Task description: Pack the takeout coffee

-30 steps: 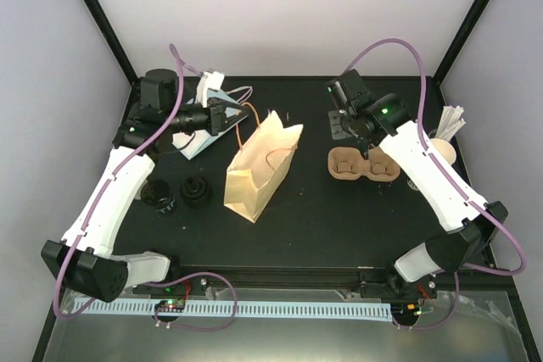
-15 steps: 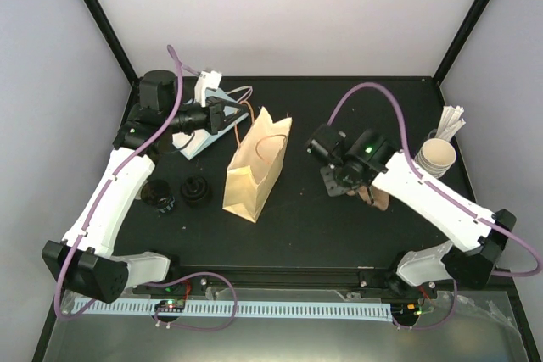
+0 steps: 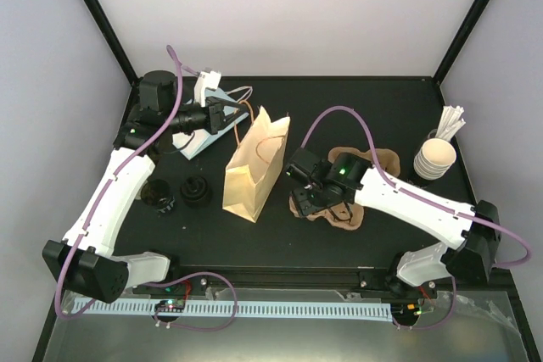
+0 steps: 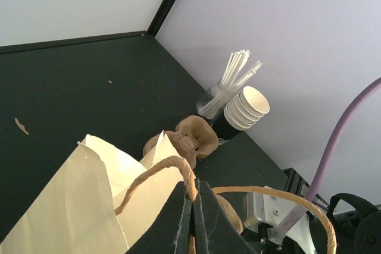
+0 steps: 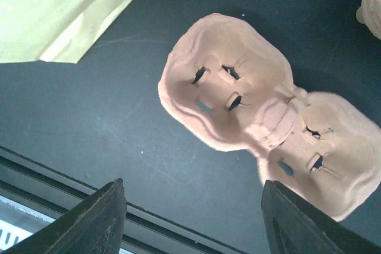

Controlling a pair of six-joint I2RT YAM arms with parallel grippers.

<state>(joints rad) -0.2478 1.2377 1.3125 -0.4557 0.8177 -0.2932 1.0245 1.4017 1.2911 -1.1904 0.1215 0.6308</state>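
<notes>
top external view: the left jaws are closed on the bag handle [image 3: 249, 116] left of the middle, toward the back of the table [image 3: 356, 99]. this grip probably keeps the paper bag [image 3: 250, 171] upright with its mouth open for loading. the right jaws hang just above a pulp carrier [image 3: 335, 214] lying just right of the bag. a second brown pulp piece [image 3: 386, 157] shows beyond the right arm. the cup stack [image 3: 435, 157] with white sticks [image 3: 451, 118] stands near the right edge, and a black lid [image 3: 195, 191] sits left of the bag. the takeout coffee cannot be picked out here.

left wrist view: the jaws pinch the handle loop, with the bag's open top directly below. the single cup is not visible.

right wrist view: the jaws stand wide apart and empty. the carrier lies flat on the table below them, just released and close to the bag, likely staged there for packing. no single cup appears, so it must be located first.
</notes>
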